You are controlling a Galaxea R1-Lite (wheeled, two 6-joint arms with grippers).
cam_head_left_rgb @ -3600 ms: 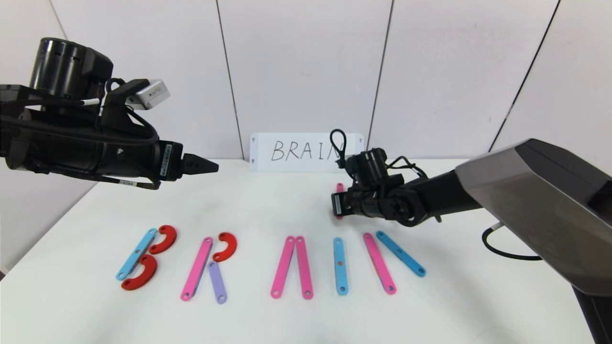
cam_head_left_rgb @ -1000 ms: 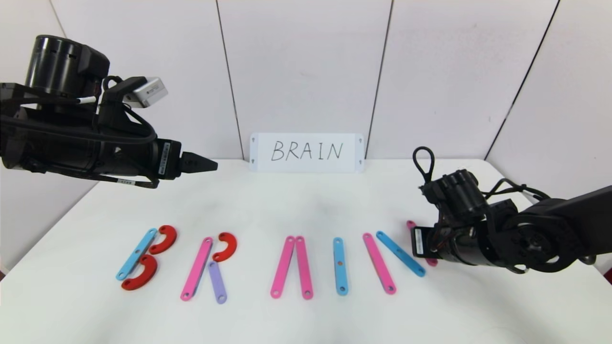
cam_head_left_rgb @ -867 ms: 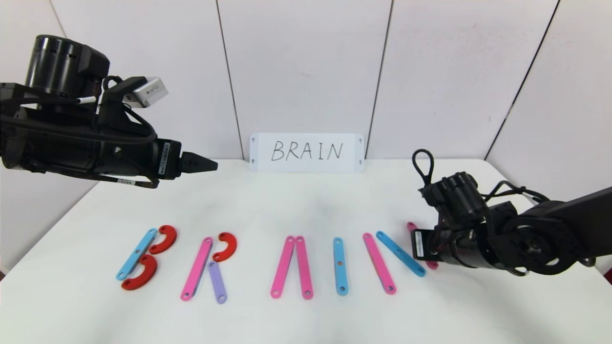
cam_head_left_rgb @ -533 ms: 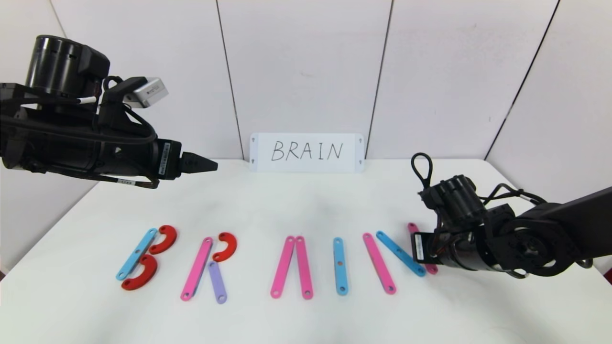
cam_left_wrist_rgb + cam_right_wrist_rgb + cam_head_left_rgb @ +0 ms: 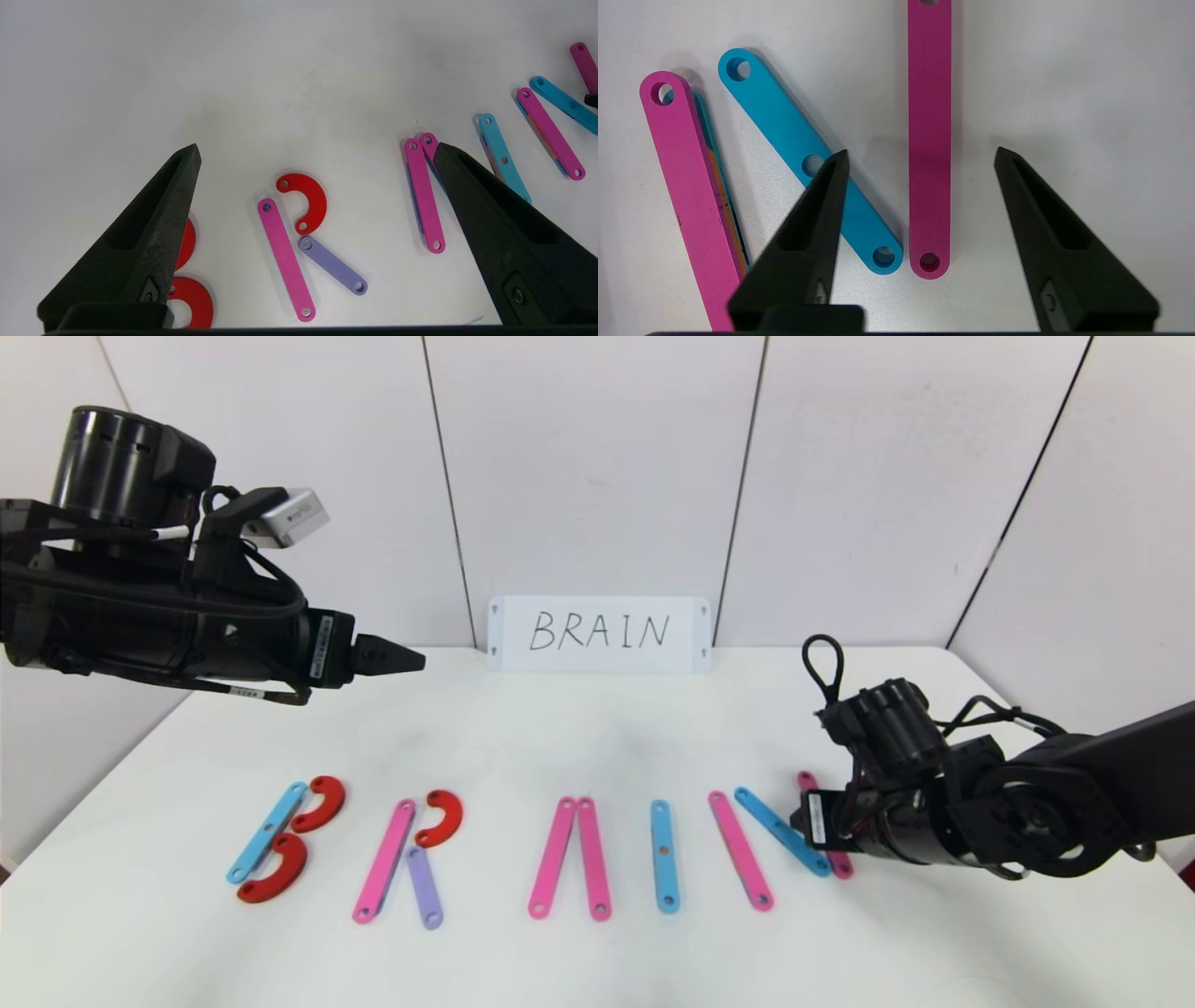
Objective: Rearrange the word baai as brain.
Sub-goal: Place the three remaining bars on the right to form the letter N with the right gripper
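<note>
The plastic letters lie in a row on the white table [image 5: 597,728]. A light-blue strip [image 5: 267,831] and two red half-rings form B. A pink strip [image 5: 385,861], a red half-ring [image 5: 441,818] and a purple strip [image 5: 424,887] form R. Two pink strips [image 5: 553,857] lean together, then a light-blue strip [image 5: 663,855]. A pink strip [image 5: 739,849], a blue strip [image 5: 782,831] and another pink strip [image 5: 842,866] form N. My right gripper [image 5: 801,823] is open low over that last pink strip [image 5: 929,140], which lies flat between its fingers [image 5: 920,153]. My left gripper [image 5: 411,661] hangs open and empty, high at the left [image 5: 316,146].
A white card [image 5: 598,634] with handwritten BRAIN stands against the back wall. The right arm's body covers the table's right side. The table's right edge is well to the right of the last pink strip.
My right gripper has carried the pink strip from the back middle to the row's right end and laid it beside the blue strip. In the last second it edged left. The left arm stayed.
</note>
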